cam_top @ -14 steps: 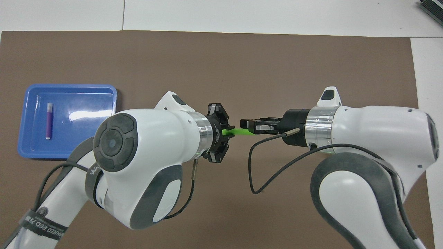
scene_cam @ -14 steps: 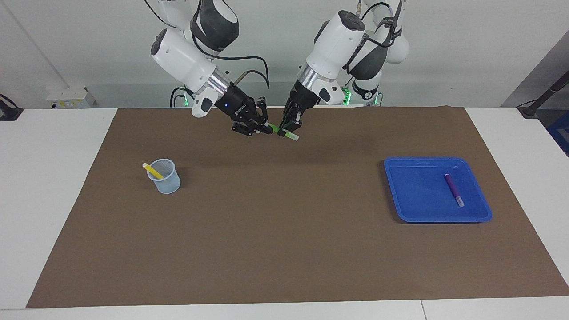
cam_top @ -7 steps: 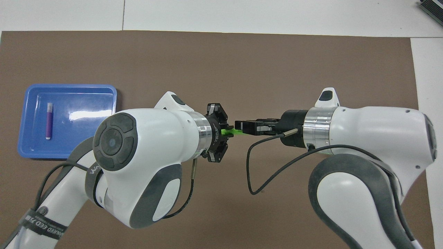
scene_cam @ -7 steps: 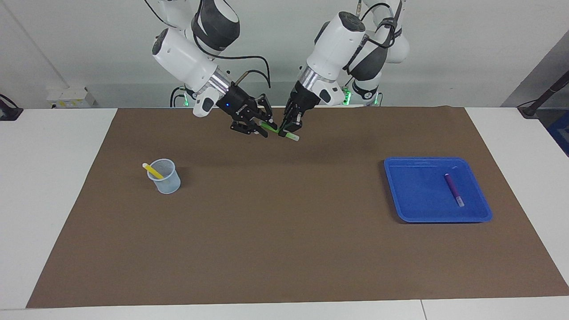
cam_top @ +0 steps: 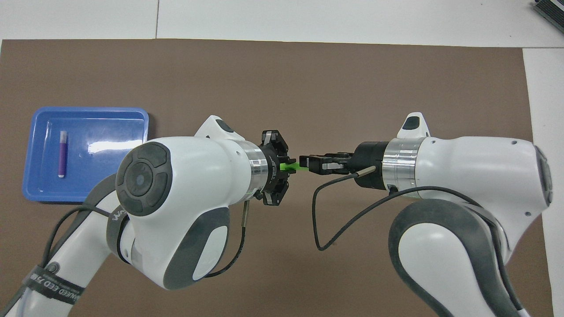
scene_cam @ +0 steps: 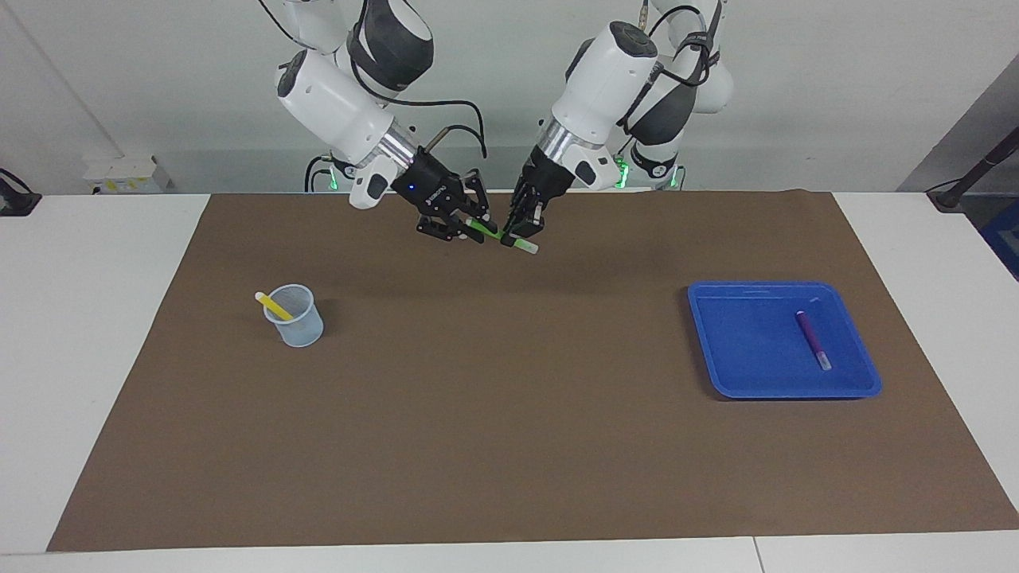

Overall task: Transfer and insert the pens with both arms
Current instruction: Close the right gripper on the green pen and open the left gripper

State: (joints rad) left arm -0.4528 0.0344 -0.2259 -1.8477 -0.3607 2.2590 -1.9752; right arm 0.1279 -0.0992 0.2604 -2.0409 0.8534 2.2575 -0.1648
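White wall rises at the top of the facing view, and below it a broad brown mat covers the pale table. Both my arms meet above the mat's edge near my bases. My left gripper is clamped on the slim bright green marker pen, whose pale cap end pokes out toward the left arm's end of the table. My right gripper is closing its fingertips on the same pen's other end, so only my left hand holds it for now, in the air. Toward the right arm's end stands a small pale blue mesh cup with the yellow marker pen leaning in it. Toward the left arm's end sits a shallow blue plastic tray with the purple marker pen lying in it, untouched.

Looking down from overhead, my left gripper and right gripper nearly touch, and only a short stretch of the green pen shows between them. The tray and its purple pen lie well apart from the handover.

I judge this to be the handover itself. The risk is in the release: if my left hand lets go while the right's hold is shallow, near the pen's tip, the pen could pivot or drop onto the mat. If either arm pulls away while both are clamped, the pen could twist out of line and later miss the cup's mouth.
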